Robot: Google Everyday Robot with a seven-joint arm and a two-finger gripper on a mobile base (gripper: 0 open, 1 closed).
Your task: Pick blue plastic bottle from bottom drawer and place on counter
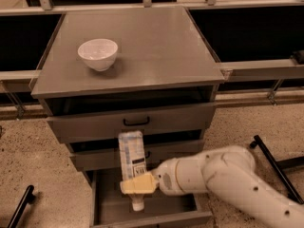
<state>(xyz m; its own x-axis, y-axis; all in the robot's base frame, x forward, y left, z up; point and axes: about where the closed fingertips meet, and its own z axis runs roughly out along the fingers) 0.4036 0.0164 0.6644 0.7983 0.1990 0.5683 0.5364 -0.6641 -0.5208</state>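
"Where is the blue plastic bottle [130,153]?"

"The gripper [137,184] holds it tight, cap down, above the bottom drawer [111,198]. Next it must go up toward twelve o'clock, onto the counter [156,46]."

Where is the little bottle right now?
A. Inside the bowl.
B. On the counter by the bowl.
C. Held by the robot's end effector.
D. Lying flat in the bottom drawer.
C: the end effector grips the blue plastic bottle cap-down above the open bottom drawer, not beside the white bowl on the counter.
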